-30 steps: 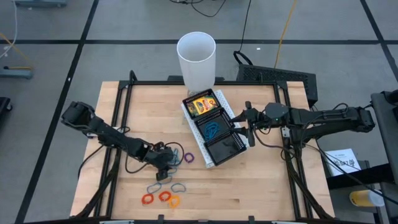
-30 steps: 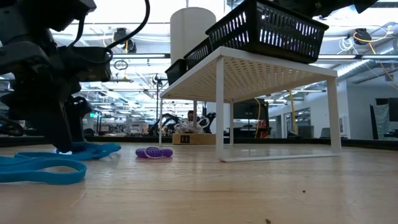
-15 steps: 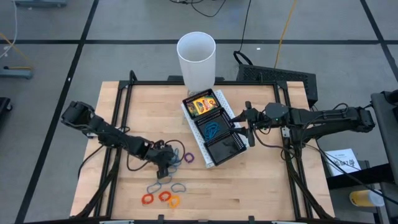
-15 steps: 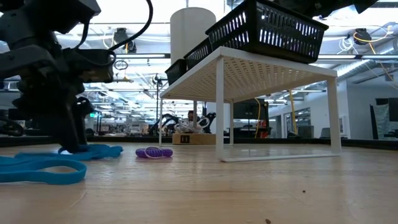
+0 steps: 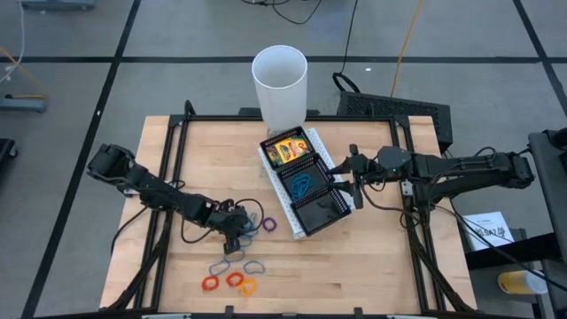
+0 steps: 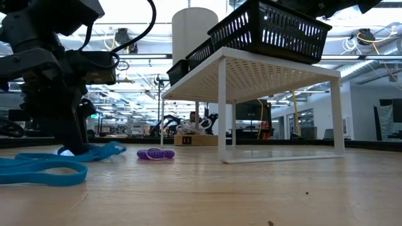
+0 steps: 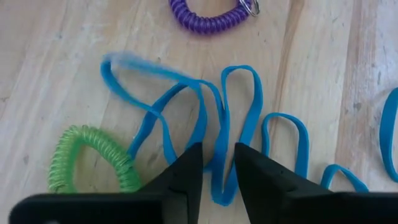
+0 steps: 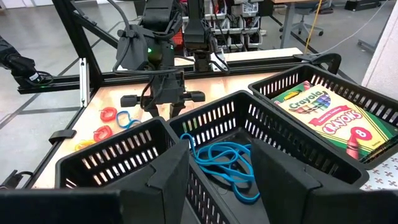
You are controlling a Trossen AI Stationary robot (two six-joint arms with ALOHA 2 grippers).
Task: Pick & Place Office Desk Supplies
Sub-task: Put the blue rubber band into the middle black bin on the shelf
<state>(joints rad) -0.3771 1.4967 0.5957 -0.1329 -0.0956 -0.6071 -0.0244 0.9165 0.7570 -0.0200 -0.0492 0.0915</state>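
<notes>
Several blue rubber bands (image 7: 217, 124) lie tangled on the wood beside a green coil loop (image 7: 87, 155) and a purple coil loop (image 5: 267, 224). My left gripper (image 5: 235, 234) points steeply down onto that tangle, closing on one band. A crayon box (image 5: 288, 149) lies in the far compartment of the black mesh tray (image 5: 306, 232), and more blue bands (image 8: 217, 162) lie in its middle one. My right gripper (image 8: 221, 186) hangs open at the tray's right side, touching nothing. My left gripper is closing on a looped end of one blue rubber band (image 7: 219, 177) between its two fingers (image 7: 186, 171). The fingers come slanting down from above. The rest of the band lies slack on the wood, with a loop end (image 6: 116, 147) slightly raised.
The tray sits on a white wire rack (image 6: 251, 69) above the table. A tall white cup (image 5: 280, 84) stands behind it. Red and orange loops (image 5: 230, 282) and blue-grey loops (image 5: 232, 264) lie near the front edge. Bare wood lies at the front right.
My left gripper has stayed over the blue tangle and its fingers have closed in on a band. That band's free loop end has shifted and risen a little off the wood.
</notes>
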